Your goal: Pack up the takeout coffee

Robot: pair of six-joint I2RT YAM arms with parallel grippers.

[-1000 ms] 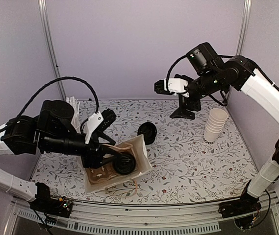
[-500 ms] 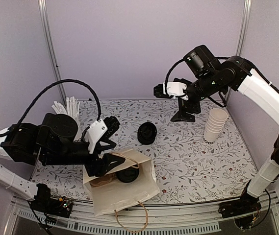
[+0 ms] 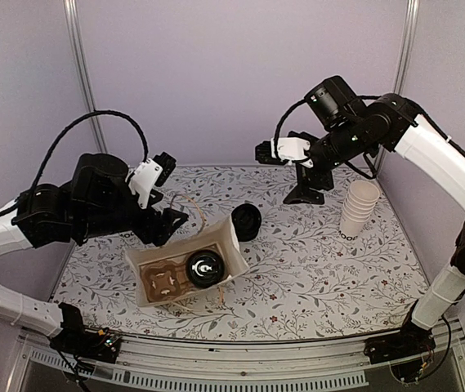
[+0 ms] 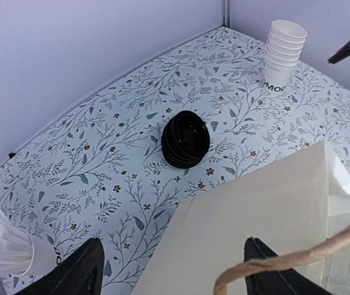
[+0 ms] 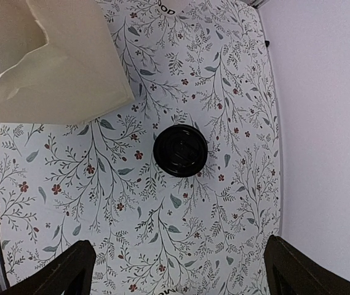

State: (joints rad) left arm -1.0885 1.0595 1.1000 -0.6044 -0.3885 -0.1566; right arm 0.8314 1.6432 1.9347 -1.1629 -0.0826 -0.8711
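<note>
The takeout coffee (image 3: 205,268) is inside an open white paper bag (image 3: 224,242); only its black lid shows, beside a brown cup carrier (image 3: 160,285). The bag is tipped toward the front on the floral table. My left gripper (image 3: 169,194) is open and empty, just behind the bag's back left edge. In the left wrist view the left gripper (image 4: 171,273) hangs over the bag's side (image 4: 261,209), and the twine handle (image 4: 298,252) crosses its right finger. My right gripper (image 3: 301,167) is open and empty, high over the back right; it also shows in the right wrist view (image 5: 181,273).
A stack of black lids (image 3: 246,222) lies right of the bag, below the right gripper (image 5: 180,150). A stack of plain white cups (image 3: 358,208) stands at the far right. A cup of white stir sticks (image 4: 2,246) stands at the back left. Purple walls enclose the table.
The bag was tipped toward the front edge in my left gripper's reach; it is still tipped that way. My left gripper has drawn back. The right arm has barely moved.
</note>
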